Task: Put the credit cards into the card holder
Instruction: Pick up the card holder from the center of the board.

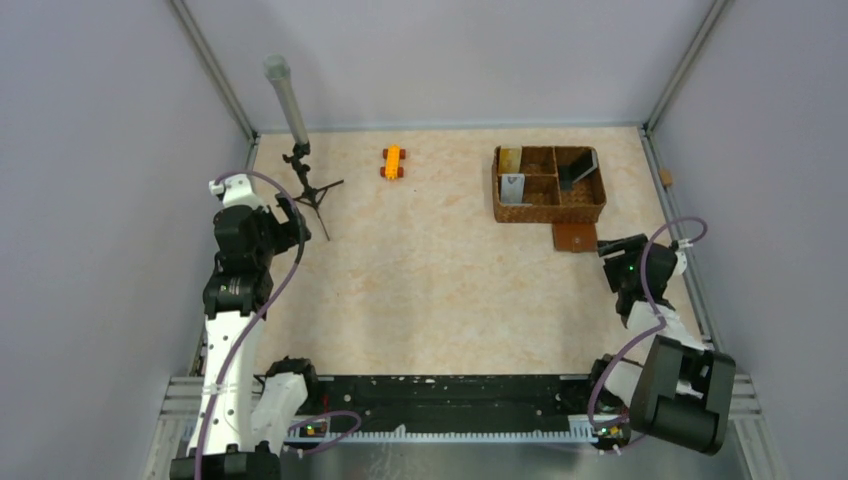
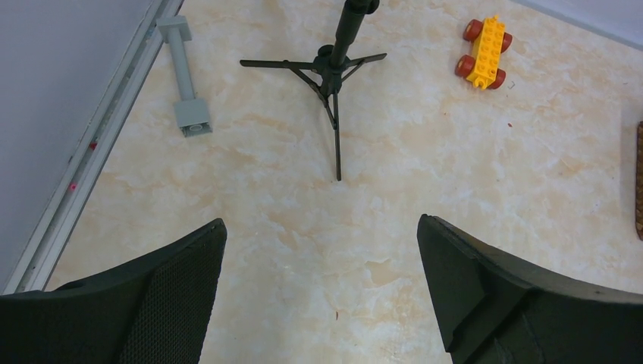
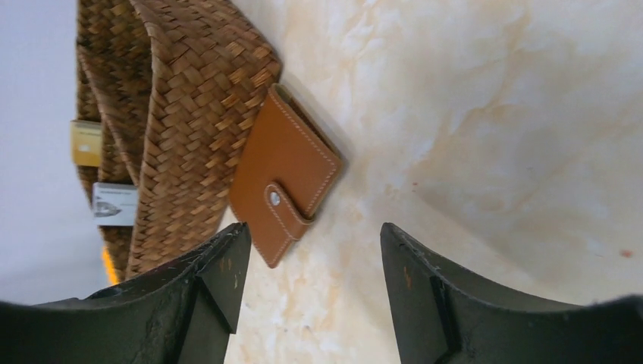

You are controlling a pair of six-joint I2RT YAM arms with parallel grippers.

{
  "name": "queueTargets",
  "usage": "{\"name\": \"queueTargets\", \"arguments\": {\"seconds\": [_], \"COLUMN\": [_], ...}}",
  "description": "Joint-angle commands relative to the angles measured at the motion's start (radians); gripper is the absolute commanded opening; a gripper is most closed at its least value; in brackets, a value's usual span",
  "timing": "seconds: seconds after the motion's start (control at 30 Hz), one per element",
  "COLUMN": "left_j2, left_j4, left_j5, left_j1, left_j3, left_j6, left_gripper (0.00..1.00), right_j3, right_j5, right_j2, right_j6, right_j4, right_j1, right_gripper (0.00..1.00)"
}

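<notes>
The card holder (image 1: 574,237) is a closed brown leather wallet with a snap tab, lying on the table against the front of a woven basket (image 1: 549,212); it also shows in the right wrist view (image 3: 283,176). The credit cards stand in the basket's compartments: a gold one (image 1: 509,159), a silver-grey one (image 1: 513,187) and a black one (image 1: 578,168). My right gripper (image 3: 315,250) is open and empty, just short of the wallet. My left gripper (image 2: 322,243) is open and empty over bare table at the far left.
A small black tripod with a grey tube (image 1: 300,160) stands at the back left, near my left arm. A yellow toy car (image 1: 392,162) sits at the back middle. A grey post (image 2: 186,76) lies by the left wall. The basket is close to the right wall.
</notes>
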Motion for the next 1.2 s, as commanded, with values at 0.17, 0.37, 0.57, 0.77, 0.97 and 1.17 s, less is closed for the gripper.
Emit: {"name": "queueTargets", "arguments": {"seconds": [0.17, 0.37, 0.57, 0.77, 0.97, 1.17], "left_j2": [-0.011, -0.005, 0.001, 0.009, 0.014, 0.015], "left_j4": [0.021, 0.021, 0.02, 0.021, 0.019, 0.02], "left_j5": [0.026, 0.033, 0.034, 0.036, 0.033, 0.031], "left_j1": [0.002, 0.002, 0.002, 0.002, 0.002, 0.002], "left_j3": [0.002, 0.002, 0.003, 0.006, 0.009, 0.009], "left_j6": [0.025, 0.025, 0.025, 0.025, 0.028, 0.03], "left_gripper": [0.99, 0.99, 0.99, 0.99, 0.99, 0.99], "right_j3": [-0.053, -0.063, -0.06, -0.067, -0.09, -0.125], "right_j5": [-0.113, -0.092, -0.103, -0.105, -0.091, -0.058], "right_j2": [0.203, 0.268, 0.403, 0.537, 0.649, 0.616], "right_j6": [0.224, 0.254, 0.301, 0.348, 0.399, 0.405], "right_j4": [0.371, 0.444, 0.55, 0.668, 0.813, 0.843], "right_j1": [-0.01, -0.01, -0.011, -0.009, -0.009, -0.009], "right_gripper": [0.56, 0.51, 0.42, 0.4, 0.26, 0.0]}}
